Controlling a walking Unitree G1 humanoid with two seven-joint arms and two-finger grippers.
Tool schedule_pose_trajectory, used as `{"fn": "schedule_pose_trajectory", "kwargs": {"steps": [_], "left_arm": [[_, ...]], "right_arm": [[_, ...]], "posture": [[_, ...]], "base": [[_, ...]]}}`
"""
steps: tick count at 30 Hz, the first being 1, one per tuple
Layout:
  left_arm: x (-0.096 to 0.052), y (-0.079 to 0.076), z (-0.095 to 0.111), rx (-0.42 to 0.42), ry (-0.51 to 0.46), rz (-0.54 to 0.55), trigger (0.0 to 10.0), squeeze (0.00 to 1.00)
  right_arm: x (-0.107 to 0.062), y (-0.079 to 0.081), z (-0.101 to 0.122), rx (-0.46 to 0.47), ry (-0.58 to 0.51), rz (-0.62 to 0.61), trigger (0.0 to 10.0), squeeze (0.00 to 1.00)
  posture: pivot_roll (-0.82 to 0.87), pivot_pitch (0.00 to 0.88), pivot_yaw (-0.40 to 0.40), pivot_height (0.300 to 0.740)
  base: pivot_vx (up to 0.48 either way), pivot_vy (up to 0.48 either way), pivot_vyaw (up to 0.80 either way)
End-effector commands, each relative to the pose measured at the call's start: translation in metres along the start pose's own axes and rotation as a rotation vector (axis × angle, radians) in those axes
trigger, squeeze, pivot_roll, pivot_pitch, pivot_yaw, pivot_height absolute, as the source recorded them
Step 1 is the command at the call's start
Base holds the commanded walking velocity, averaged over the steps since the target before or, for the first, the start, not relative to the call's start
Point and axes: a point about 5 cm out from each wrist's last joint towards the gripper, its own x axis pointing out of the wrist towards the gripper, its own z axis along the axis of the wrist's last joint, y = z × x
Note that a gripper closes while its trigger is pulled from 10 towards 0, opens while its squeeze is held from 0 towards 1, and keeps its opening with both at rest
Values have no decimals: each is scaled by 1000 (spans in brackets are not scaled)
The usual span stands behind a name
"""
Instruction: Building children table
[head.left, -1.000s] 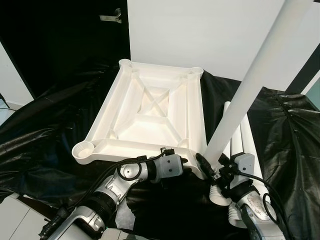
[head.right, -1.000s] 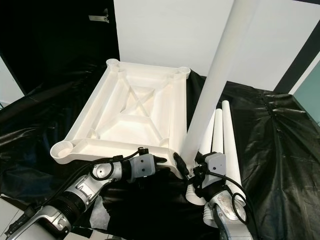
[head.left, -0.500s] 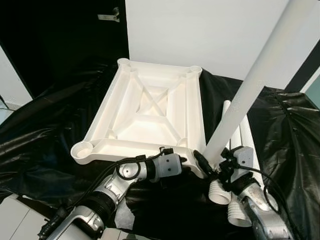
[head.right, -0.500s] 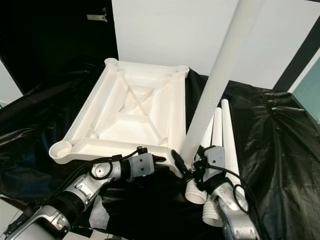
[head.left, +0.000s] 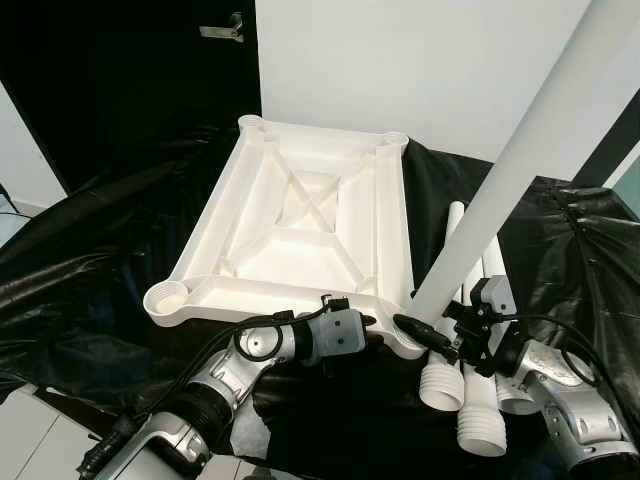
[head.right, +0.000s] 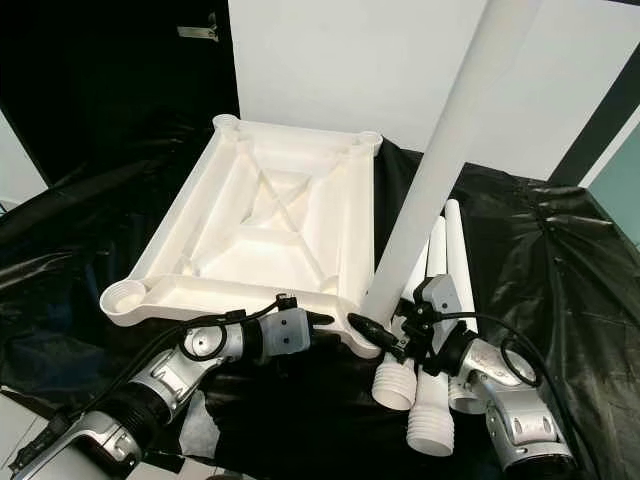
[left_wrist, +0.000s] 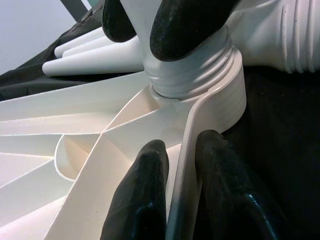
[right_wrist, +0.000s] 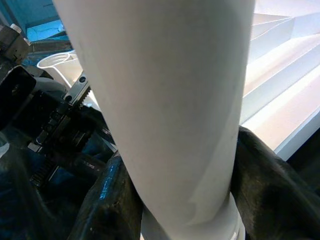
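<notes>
The white tabletop lies upside down on a black sheet, ribs facing up. My left gripper is shut on its near rim, one finger inside and one outside, close to the near-right corner socket. A long white leg stands in that socket, leaning up and to the right, its threaded end partly in. My right gripper is shut on the leg's base; its fingers clamp just above the threads. The leg looms close in the right wrist view.
Three spare white legs lie side by side on the sheet right of the tabletop, threaded ends toward me, under my right arm. The near-left socket is open. A white wall panel stands behind, and dark doors at far left.
My right forearm has swung out to the right and lower while its gripper stays on the leg's base. The left gripper and the tabletop have not moved.
</notes>
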Motion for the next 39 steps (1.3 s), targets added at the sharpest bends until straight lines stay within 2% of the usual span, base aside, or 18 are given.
{"fn": "schedule_pose_trajectory", "kwargs": {"steps": [1,10,11,12,13,14,15,19,20,21,22,23,24,27,28,29,30,39], "left_arm": [[-2,-32,-24,-64,104,-172,10000,0],[-4,-32,-23,-64,102,-172,10000,0],[-4,-36,-25,-70,104,-176,10000,0],[-4,-36,-25,-70,104,-176,10000,0],[-4,-37,-25,-73,104,-177,10000,0],[-4,-37,-25,-73,104,-177,10000,0],[-5,-38,-25,-74,105,-177,10000,0],[-5,-37,-26,-74,108,-176,10000,0],[-6,-37,-26,-74,108,-177,10000,0],[-6,-37,-26,-73,109,-177,10000,0],[-6,-37,-26,-73,109,-177,10000,0],[-5,-36,-26,-71,109,-180,10000,0],[-4,-36,-25,-69,107,-183,10000,0],[-2,-35,-25,-65,105,-185,10000,0],[-1,-34,-24,-63,104,-185,10000,0],[-1,-34,-24,-63,104,-185,10000,0],[0,-34,-24,-62,102,-186,10000,0],[-2,-34,-25,-60,109,-188,10000,0]], "right_arm": [[-8,-1,-12,32,56,-10,0,0],[-9,5,-18,65,25,-115,0,0],[-10,11,-21,55,-26,-387,0,0],[-10,11,-21,55,-26,-387,0,0],[-12,13,-22,35,-38,-499,0,0],[-12,13,-22,35,-38,-499,0,0],[-14,17,-22,26,-46,-578,0,0],[-15,18,-25,36,-37,-620,0,0],[-14,18,-26,34,-29,-606,3137,0],[-14,18,-27,29,-23,-591,4039,0],[-14,18,-27,29,-23,-591,4039,0],[-12,18,-26,18,-23,-565,10000,0],[-10,16,-26,23,-24,-523,10000,1000],[-4,12,-25,36,-23,-451,10000,1000],[-1,10,-24,30,-15,-417,10000,392],[-1,10,-24,30,-15,-417,10000,392],[1,8,-23,27,-11,-385,10000,0],[3,-2,-9,-32,19,-238,10000,0]], "posture": [[264,0,-104,740],[268,0,-106,740],[276,0,-107,740],[276,0,-107,740],[279,0,-107,740],[279,0,-107,740],[279,0,-107,740],[272,0,-105,740],[266,0,-101,740],[266,0,-101,740],[266,0,-101,740],[257,0,-98,740],[252,0,-96,740],[247,0,-94,740],[244,0,-93,740],[244,0,-93,740],[245,0,-91,740],[245,0,-90,740]], "base": [[0,0,0],[0,0,0],[0,0,0],[0,0,0],[0,0,0],[0,0,0],[0,0,0],[0,0,0],[0,0,0],[0,0,0],[0,0,0],[0,0,0],[0,0,0],[0,0,0],[0,0,0],[0,0,0],[0,0,0],[0,0,0]]}}
